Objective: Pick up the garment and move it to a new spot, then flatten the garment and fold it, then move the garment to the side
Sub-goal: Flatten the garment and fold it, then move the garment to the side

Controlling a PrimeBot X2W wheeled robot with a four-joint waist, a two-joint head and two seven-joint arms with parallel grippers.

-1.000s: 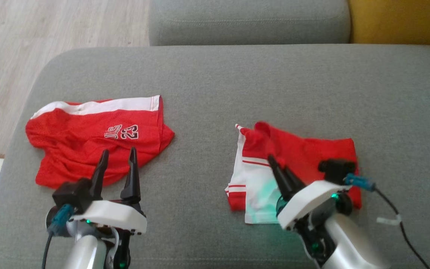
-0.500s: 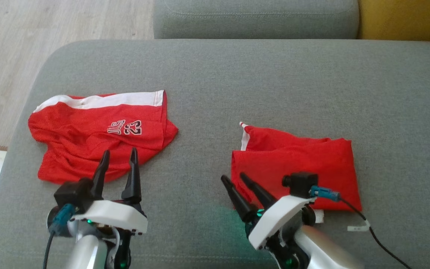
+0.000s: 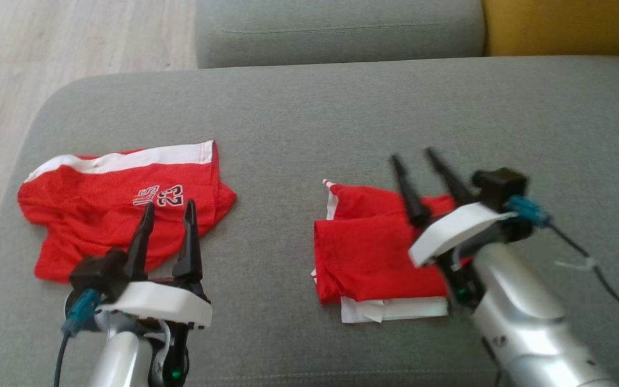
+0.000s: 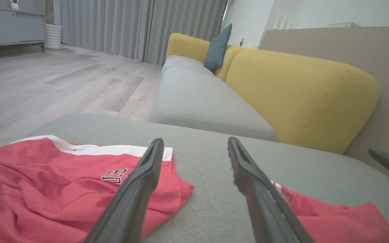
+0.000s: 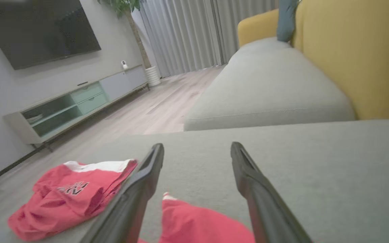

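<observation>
Head view: folded red garment [image 3: 368, 252] lies on grey sofa seat [image 3: 309, 118], right of centre. Right gripper [image 3: 412, 155] over it, jaws apart, empty. Left gripper [image 3: 169, 206] jaws apart, empty, over red shorts [image 3: 116, 215]. Left wrist view: jaws spread, shorts below. Right wrist view: jaws spread, garment low between them.

We look across a grey sofa seat [image 3: 342, 107] with yellow backrests [image 4: 299, 91], a teal cushion [image 4: 217, 47], pale wood floor [image 4: 46, 84], grey curtains [image 4: 130, 27] and a wall-mounted television [image 5: 39, 30] above a low cabinet [image 5: 73, 108].

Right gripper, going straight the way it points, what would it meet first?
Likely bare grey cushion past the folded garment; the open right gripper aims low across it, though depth is unclear.
</observation>
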